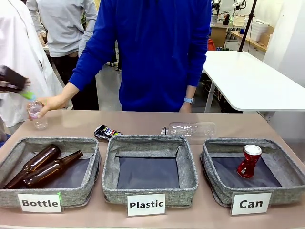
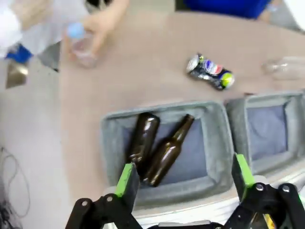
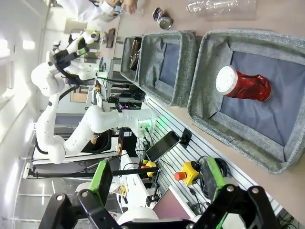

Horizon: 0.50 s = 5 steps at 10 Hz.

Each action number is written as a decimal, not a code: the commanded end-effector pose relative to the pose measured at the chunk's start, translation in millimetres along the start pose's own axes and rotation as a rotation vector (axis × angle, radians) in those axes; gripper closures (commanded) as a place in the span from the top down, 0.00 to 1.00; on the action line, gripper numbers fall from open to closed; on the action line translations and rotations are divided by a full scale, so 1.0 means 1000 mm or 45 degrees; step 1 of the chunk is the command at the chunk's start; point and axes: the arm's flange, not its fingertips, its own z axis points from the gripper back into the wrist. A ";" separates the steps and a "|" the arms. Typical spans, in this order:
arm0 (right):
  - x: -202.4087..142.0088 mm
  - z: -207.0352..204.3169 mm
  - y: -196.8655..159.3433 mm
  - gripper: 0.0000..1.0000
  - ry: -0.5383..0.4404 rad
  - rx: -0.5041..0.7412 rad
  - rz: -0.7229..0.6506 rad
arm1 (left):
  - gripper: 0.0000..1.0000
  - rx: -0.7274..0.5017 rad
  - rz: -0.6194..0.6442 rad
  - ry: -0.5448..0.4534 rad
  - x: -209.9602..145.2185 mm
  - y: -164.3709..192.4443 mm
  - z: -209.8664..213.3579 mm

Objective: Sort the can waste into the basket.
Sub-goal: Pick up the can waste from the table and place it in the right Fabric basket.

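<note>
The left gripper (image 2: 185, 177) hangs with its green pads spread wide and nothing between them. Straight ahead of its fingers lies the Bottle basket (image 2: 215, 140) with two brown bottles (image 2: 164, 152) lying side by side in it. The black can (image 2: 210, 71), flattened and brightly printed, lies on the bare table past that basket's far rim, off toward the right-hand finger in this wrist view and outside every basket. Farther on, toward the other finger, a person's hand (image 2: 102, 24) grips a small clear bottle (image 2: 81, 45). A dark shape with a green tip at the left edge of the front view is probably this same gripper, though it is cut off there. The right gripper (image 3: 158, 179) is likewise fully parted and empty. Beyond its fingers, up toward the right-hand one in its own view, sits the Can basket (image 3: 202, 86) with the red can (image 3: 244, 85) inside on the dark floor, silver top showing. The Plastic basket (image 3: 186, 67) is next to it, and a large clear bottle (image 1: 190, 129) lies on the table behind the two.
</note>
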 end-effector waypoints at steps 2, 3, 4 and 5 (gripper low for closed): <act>-0.002 0.000 0.000 1.00 -0.009 -0.016 0.022 | 1.00 0.001 0.108 -0.065 -0.087 0.080 0.096; -0.002 0.000 0.000 1.00 -0.009 -0.016 0.022 | 1.00 -0.021 0.118 -0.025 -0.103 0.101 0.105; -0.002 0.000 0.000 1.00 -0.009 -0.016 0.022 | 1.00 -0.043 0.160 -0.020 -0.114 0.121 0.106; -0.002 0.000 0.000 1.00 -0.009 -0.016 0.022 | 1.00 -0.085 0.157 -0.003 -0.117 0.129 0.102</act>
